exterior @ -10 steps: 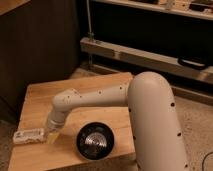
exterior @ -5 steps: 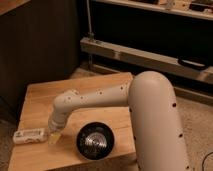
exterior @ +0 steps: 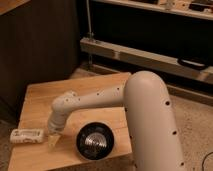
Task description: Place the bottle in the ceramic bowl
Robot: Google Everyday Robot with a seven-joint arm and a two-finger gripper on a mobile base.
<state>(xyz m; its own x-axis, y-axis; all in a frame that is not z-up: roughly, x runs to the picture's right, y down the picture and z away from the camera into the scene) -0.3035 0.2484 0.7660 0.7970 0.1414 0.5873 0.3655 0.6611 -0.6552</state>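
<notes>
The bottle (exterior: 27,135), clear with a white label, lies on its side at the left edge of the wooden table (exterior: 45,97). My gripper (exterior: 53,141) points down at the table just right of the bottle's end, open, with nothing between its fingers. The ceramic bowl (exterior: 95,142), black and glossy with a shiny inside, sits on the table to the right of the gripper, near the front edge. My white arm reaches in from the right across the table.
The table's left and front edges lie close to the bottle and the bowl. Dark cabinet panels stand behind the table. A metal shelf rack (exterior: 150,52) runs along the back right above a speckled floor.
The gripper has sunk slightly toward the table beside the bottle. The bottle has shifted slightly left; the bowl has not moved.
</notes>
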